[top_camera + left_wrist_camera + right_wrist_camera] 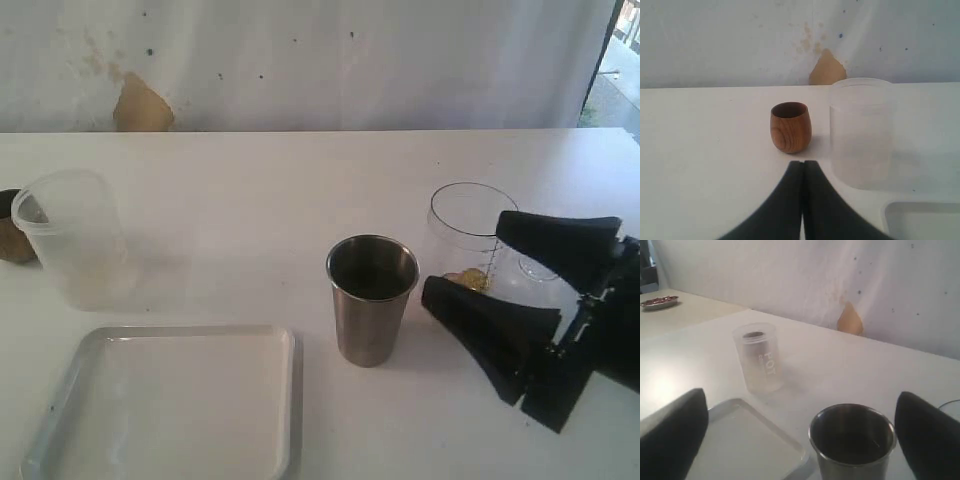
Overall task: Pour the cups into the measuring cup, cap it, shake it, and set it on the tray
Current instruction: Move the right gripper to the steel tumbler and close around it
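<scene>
Right end effector (463,258) jaws wide apart near steel tumbler (372,298) on bench (250,200); left end effector (803,165) pressed together (wooden cup (790,127) just ahead, untouched).

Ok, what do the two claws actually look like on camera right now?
Both are matte black. The right claw has two thick wedge-shaped fingers that taper to rounded tips, fixed to a blocky black body. The left claw shows only in its wrist view: two smooth black fingers narrowing to slim tips. No markings or cables are visible on either.
</scene>
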{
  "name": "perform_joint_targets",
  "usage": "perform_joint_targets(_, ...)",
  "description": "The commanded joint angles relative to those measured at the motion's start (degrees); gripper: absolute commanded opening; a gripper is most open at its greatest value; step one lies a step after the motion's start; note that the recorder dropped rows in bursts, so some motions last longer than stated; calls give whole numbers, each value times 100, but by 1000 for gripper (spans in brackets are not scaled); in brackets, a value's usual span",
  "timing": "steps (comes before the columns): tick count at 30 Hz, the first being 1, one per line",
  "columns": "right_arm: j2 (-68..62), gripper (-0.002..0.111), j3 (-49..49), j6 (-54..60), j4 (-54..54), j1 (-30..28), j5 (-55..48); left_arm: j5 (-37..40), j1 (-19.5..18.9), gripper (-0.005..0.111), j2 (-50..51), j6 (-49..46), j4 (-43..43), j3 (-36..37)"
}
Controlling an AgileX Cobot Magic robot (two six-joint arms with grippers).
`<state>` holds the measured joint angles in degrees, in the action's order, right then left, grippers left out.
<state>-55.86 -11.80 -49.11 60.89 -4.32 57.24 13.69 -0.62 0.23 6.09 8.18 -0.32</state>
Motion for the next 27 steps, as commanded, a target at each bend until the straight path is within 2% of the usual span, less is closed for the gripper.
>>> perform_joint_targets(1, -698, 92, -10, 796, 52, 175, 320, -9, -25, 0, -23, -1, 20, 32)
perform_joint_targets(7, -1556, 92, -10, 1803, -312, 432, 309, -9, -25, 0, -23, -1, 20, 32)
perform_joint_targets(13, -2598, 92, -10, 2695, -892, 436, 306, -9, -25, 0, -23, -1, 20, 32)
perform_joint_targets(18, -3442, 92, -43, 3355, -994, 436, 722, -9, -25, 0, -23, -1, 20, 32)
perform_joint_targets(27, -4654, 92, -559, 3722, -1004, 449, 1272, -9, -25, 0, -23, -1, 20, 32)
